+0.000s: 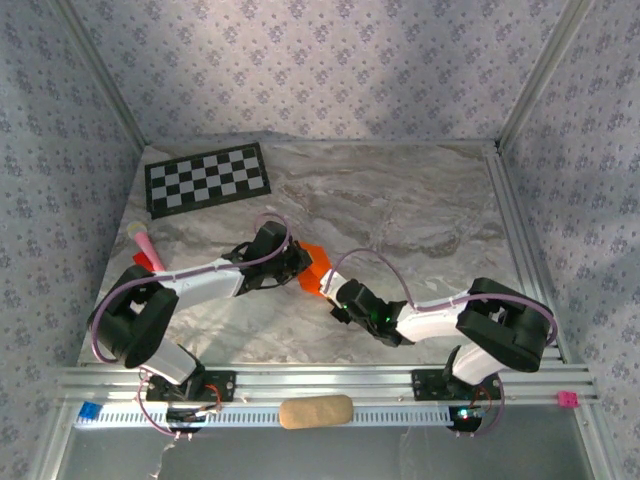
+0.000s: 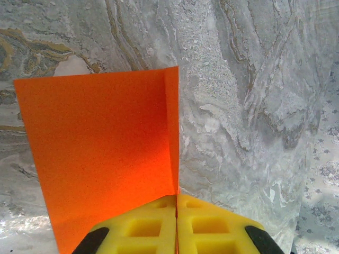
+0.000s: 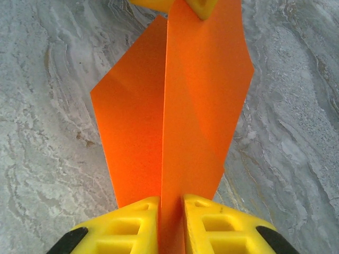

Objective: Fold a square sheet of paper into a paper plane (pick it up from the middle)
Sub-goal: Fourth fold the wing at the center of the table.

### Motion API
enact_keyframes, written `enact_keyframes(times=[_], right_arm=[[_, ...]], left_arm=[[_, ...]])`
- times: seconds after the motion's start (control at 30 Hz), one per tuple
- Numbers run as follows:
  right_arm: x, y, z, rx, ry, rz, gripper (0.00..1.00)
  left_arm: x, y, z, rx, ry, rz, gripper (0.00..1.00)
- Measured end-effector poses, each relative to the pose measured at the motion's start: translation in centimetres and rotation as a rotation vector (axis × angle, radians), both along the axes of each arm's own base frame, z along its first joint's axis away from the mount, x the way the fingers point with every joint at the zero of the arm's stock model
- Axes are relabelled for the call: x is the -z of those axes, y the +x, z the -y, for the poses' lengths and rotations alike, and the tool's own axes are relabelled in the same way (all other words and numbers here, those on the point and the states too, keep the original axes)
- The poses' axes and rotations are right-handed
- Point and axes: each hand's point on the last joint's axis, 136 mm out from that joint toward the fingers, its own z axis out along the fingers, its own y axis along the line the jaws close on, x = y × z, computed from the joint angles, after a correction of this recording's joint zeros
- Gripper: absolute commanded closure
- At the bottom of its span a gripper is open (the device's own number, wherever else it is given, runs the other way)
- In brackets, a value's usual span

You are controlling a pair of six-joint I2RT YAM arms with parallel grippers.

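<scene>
Table [image 1: 430,210] far-R open; orange paper [image 1: 314,268] mid-table, checkerboard sheet [image 1: 208,178] far-L, pink obj [image 1: 148,248] L edge block.

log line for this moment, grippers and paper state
left gripper: shut on orange paper | right gripper: opening around orange paper | paper: creased, held by left | stage: mid-fold

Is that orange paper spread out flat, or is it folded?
Folded: the orange paper stands up along a crease, flaps angling to both sides, pinched by the left gripper, loose between the right gripper's fingers.

No readable text, labels, numbers visible.
</scene>
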Motion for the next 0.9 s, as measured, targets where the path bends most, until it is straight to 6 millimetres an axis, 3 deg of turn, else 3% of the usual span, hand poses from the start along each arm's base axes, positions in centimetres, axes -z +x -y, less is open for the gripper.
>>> enact_keyframes(times=[0.17, 0.9], right_arm=[[0.03, 0.15, 0.13, 0.012, 0.01, -0.008, 0.76], [0.04, 0.21, 0.17, 0.021, 0.027, -0.018, 0.9]], left_arm=[[-0.03, 0.0, 0.0, 0.0, 0.0, 0.001, 0.9], [-0.2, 0.02, 0.01, -0.001, -0.003, 0.004, 0.9]])
